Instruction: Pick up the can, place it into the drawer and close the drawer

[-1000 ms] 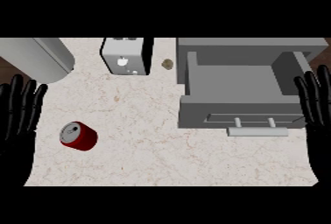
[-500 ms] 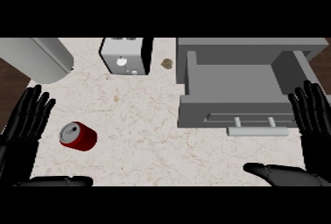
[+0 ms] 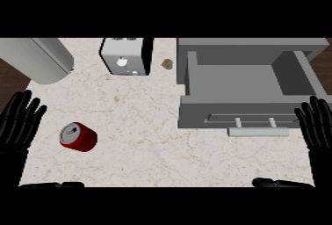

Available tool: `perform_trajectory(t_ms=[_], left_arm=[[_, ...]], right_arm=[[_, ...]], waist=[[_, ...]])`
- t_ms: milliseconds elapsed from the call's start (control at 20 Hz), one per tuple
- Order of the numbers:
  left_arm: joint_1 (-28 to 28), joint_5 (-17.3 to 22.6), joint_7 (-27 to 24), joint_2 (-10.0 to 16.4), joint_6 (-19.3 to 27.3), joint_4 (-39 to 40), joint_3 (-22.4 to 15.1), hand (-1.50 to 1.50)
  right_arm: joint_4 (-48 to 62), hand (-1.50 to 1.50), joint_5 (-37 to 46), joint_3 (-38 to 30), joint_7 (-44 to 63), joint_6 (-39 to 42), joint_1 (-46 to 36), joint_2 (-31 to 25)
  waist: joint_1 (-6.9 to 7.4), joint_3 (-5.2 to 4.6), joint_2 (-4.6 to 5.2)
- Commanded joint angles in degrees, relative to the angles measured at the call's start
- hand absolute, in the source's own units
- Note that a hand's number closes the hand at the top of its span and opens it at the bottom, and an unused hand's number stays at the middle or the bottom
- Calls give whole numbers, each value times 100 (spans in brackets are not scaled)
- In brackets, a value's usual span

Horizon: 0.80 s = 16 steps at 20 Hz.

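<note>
from the head view, one red can (image 3: 78,137) sits on the pale counter (image 3: 149,145), on the near left side, apart from both hands. one left hand (image 3: 19,121) is near it at the left edge, fingers straight and open, holding nothing. one right hand (image 3: 318,125) is at the right edge, open too. one grey drawer (image 3: 240,81) is pulled out on the right, with one handle (image 3: 257,131). far back are one white box (image 3: 124,57), one big grey round thing (image 3: 39,59) and one small brown bit (image 3: 167,64).

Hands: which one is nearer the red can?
The left hand, just left of the can; the right hand is far off beside the drawer.
</note>
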Motion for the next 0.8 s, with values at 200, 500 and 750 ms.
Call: perform_trajectory(t_ms=[200, 500, 750], left_arm=[[58, 77, -8, -85, -20, 297, 364, -150], [-347, 93, -483, -53, -150, 1136, 535, -150], [-93, -124, -1156, -166, -289, 1599, 491, -150]], right_arm=[[-202, -150, -482, -452, -170, 427, 441, -131], [-265, -150, -920, -955, 105, 689, 311, -405], [247, -150, 49, -231, -628, 490, 453, 192]], waist=[[-10, -2, -1], [-25, -3, 2], [-2, -3, 4]])
